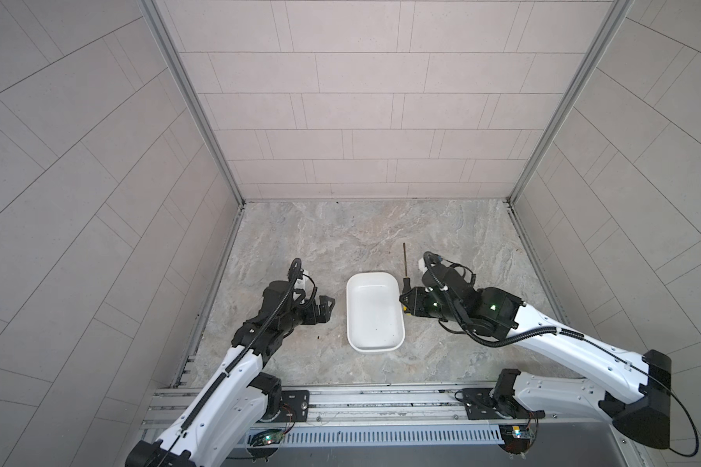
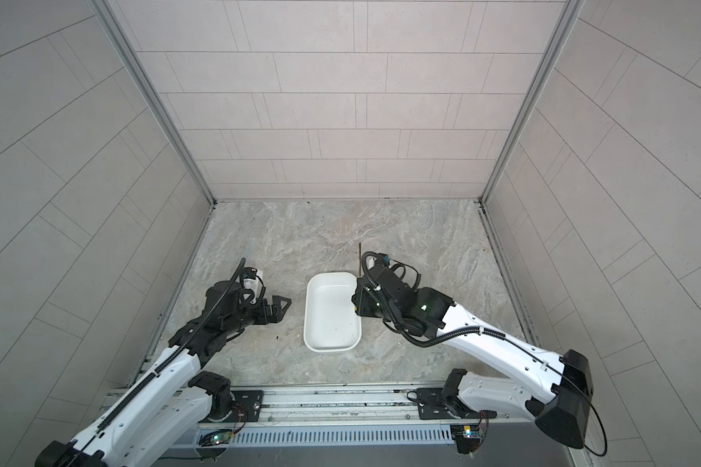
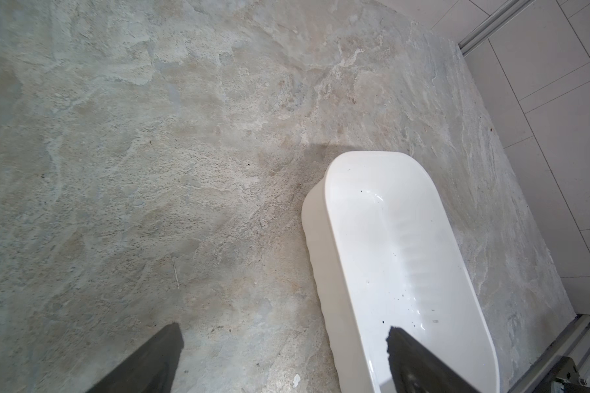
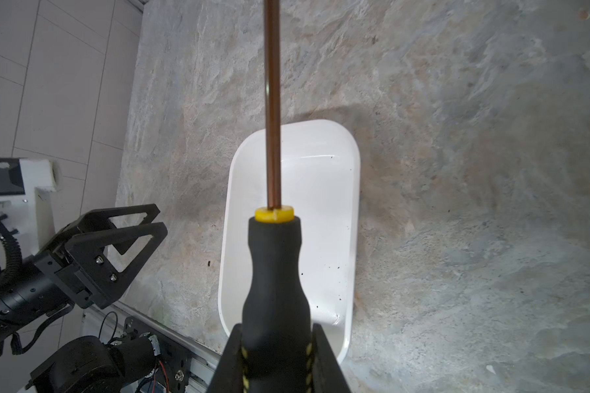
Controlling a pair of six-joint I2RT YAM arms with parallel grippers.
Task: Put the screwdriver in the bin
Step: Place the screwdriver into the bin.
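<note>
My right gripper (image 4: 276, 328) is shut on the black handle of the screwdriver (image 4: 275, 265). Its yellow collar and thin shaft stick out past the fingers. In both top views the screwdriver (image 1: 404, 260) (image 2: 359, 258) points toward the back wall, held by the right gripper (image 1: 406, 301) (image 2: 359, 301) at the right rim of the white bin (image 1: 375, 323) (image 2: 332, 323). The bin (image 4: 327, 190) holds only dark specks. My left gripper (image 1: 326, 307) (image 2: 282, 305) (image 3: 283, 331) is open with nothing in it, to the left of the bin (image 3: 389, 238).
Tiled walls (image 1: 98, 202) close in the stone tabletop on the left, right and back. A metal rail (image 1: 381, 400) with the arm bases runs along the front edge. A small dark speck (image 1: 319, 336) lies left of the bin.
</note>
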